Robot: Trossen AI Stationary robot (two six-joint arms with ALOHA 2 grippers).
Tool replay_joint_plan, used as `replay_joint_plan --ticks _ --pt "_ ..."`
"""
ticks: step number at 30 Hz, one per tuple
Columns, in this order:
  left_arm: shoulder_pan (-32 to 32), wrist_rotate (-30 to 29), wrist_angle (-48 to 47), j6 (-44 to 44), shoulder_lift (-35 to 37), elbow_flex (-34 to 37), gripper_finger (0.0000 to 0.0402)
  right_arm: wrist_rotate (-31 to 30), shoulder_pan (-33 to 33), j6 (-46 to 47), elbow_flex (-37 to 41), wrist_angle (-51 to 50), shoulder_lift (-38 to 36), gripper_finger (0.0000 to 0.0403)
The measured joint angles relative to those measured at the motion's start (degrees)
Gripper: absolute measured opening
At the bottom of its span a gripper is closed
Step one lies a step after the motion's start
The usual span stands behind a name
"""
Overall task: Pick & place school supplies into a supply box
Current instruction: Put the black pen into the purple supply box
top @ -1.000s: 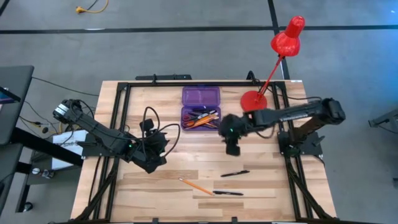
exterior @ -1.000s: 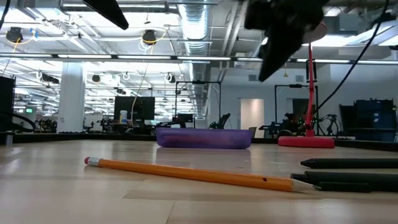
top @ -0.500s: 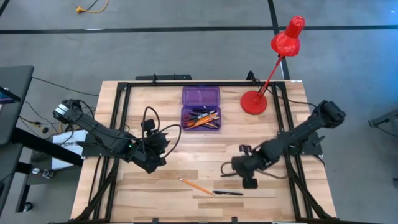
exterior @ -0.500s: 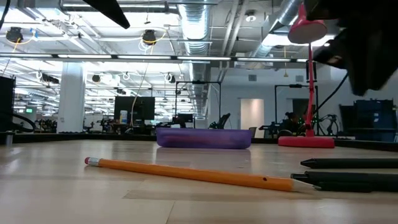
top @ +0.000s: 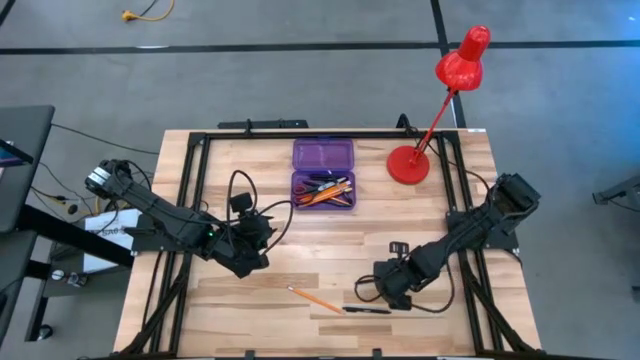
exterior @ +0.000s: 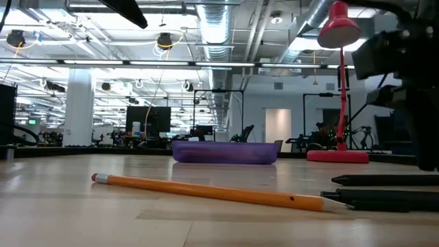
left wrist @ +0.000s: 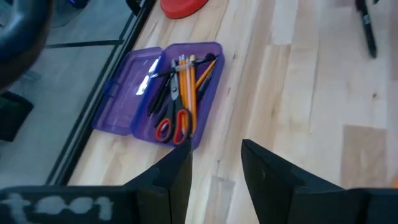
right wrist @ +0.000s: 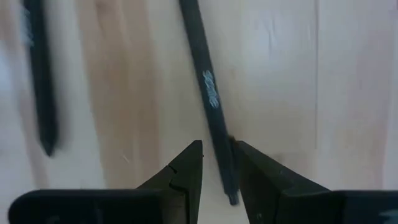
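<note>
Up at the far middle of the wooden table (top: 250,200), the translucent purple supply box (top: 323,172) is lying open, lid flipped flat toward the far edge. Its tray half is holding a jumble: red-handled scissors (left wrist: 174,127), a few thin orange pencils (left wrist: 189,81), and some dark pens (left wrist: 160,93) lying lengthwise. The lid half is sitting bare, just glossy plastic catching the light, rounded corners all round.

Over on the near side, the right gripper (right wrist: 216,163) is hanging low over a slim black pen (right wrist: 208,93), fingers spread a little with the pen's end sitting in the gap between them. Can't tell if they're actually touching it, so I'm calling it parted, not pinching. A second black pen (right wrist: 37,74) is lying well off to the side of that one in the wrist view. An orange pencil (exterior: 206,192) with a pink eraser is resting on the near boards, tip almost meeting the black pens (exterior: 387,191) in the low view.

The left gripper (left wrist: 214,158) is waiting above the left-middle of the table, matte dark fingers standing apart with nothing between them, pointing toward the box. A glossy red desk lamp (top: 445,95) is standing just right of the box.
</note>
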State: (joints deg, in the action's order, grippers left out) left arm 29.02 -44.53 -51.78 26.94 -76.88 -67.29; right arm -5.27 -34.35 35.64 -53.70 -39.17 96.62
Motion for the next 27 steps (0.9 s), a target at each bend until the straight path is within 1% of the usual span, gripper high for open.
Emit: replay_joint_plan --ticks 6,13,16,19,20,25,27 --pt "0.0 0.7 0.6 1.8 0.0 0.0 0.0128 0.6 -0.1 0.4 0.0 1.0 2.2 0.0089" --pt "0.0 0.7 2.4 1.8 0.0 0.0 0.0128 2.1 0.1 0.5 1.1 2.1 1.9 0.0085" --pt "0.0 0.6 2.4 1.8 0.0 0.0 0.0128 3.0 0.1 0.4 1.1 2.3 1.9 0.0064" --pt "0.0 0.3 2.4 1.8 0.0 0.0 0.0128 3.2 0.1 0.4 1.1 2.5 1.8 0.0023" --pt "0.0 0.3 2.4 1.8 0.0 0.0 0.0128 3.3 0.1 0.4 1.1 2.7 1.7 0.0015" --pt "0.0 0.3 2.4 1.8 0.0 0.0 0.0128 3.5 0.0 2.2 1.1 3.6 1.6 0.0019" --pt "0.0 0.3 2.4 1.8 0.0 0.0 0.0128 3.0 0.0 2.3 1.2 3.8 1.2 0.0010"
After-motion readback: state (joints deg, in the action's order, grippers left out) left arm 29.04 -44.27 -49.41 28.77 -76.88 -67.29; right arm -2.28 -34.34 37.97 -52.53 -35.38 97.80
